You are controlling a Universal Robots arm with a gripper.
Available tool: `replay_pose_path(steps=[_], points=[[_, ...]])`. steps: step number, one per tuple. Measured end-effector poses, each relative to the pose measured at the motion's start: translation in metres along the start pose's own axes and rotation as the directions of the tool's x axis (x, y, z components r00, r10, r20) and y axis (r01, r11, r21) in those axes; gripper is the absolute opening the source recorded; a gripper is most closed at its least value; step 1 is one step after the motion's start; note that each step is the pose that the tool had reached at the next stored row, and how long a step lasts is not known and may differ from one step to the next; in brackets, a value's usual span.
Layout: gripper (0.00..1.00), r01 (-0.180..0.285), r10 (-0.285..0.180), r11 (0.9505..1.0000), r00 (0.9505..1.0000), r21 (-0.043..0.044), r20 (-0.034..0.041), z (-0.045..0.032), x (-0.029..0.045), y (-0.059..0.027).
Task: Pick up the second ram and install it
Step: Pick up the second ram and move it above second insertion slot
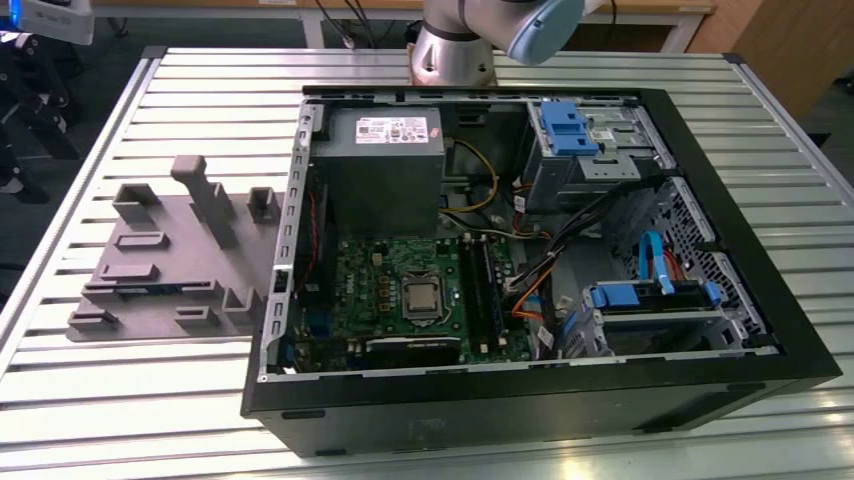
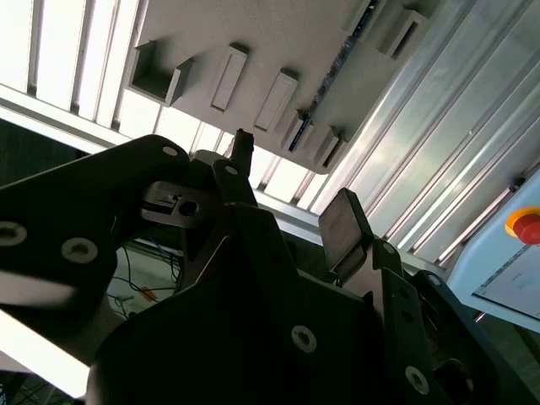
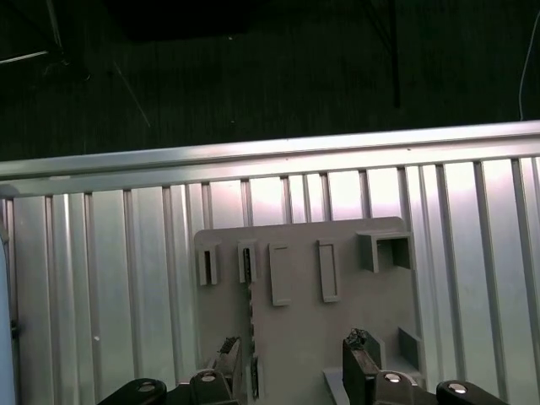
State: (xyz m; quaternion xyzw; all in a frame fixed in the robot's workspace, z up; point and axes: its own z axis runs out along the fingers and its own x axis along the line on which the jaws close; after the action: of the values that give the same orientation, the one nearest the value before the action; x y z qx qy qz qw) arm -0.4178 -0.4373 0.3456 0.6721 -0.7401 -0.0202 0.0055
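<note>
The main risk is a lopsided grab. The memory stick (image 3: 251, 314) stands on its thin edge in a groove of the grey tray (image 3: 304, 337). In the first wrist view it falls inside the gap of the jaws but far off centre, just beside one finger (image 3: 226, 359) and well apart from the other. If the gripper (image 3: 295, 364) goes down on this line, I judge that the near finger could land on top of the stick or on the raised holders around it instead of slipping past. Closing from such a place would push the stick sideways in its groove before both pads meet it. A thin board held on edge could then tilt or twist in the grip. A tilted stick would not seat squarely in a slot inside the computer case (image 1: 534, 400), which lies well away from the jaws.

The jaws stand open and hold nothing. The gripper hangs above the tray with its fingers pointing down at it, clear of the stick and of the holders. In the second wrist view the spread fingers frame the tray, and the stick (image 2: 325, 93) shows as a dark line beyond the fingertips, touching neither. In the exterior view the arm (image 1: 454, 45) stands behind the case and rises out of the picture, and the stick (image 1: 154, 289) is a thin dark line on the tray (image 1: 160, 265).
</note>
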Motion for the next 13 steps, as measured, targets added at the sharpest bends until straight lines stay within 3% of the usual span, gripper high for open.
replay_pose_path(steps=[13], points=[[0.59, 0.0, 0.0, 1.0, 1.0, 0.0003, 0.0001, 0.0051, 0.0001, -0.0002]])
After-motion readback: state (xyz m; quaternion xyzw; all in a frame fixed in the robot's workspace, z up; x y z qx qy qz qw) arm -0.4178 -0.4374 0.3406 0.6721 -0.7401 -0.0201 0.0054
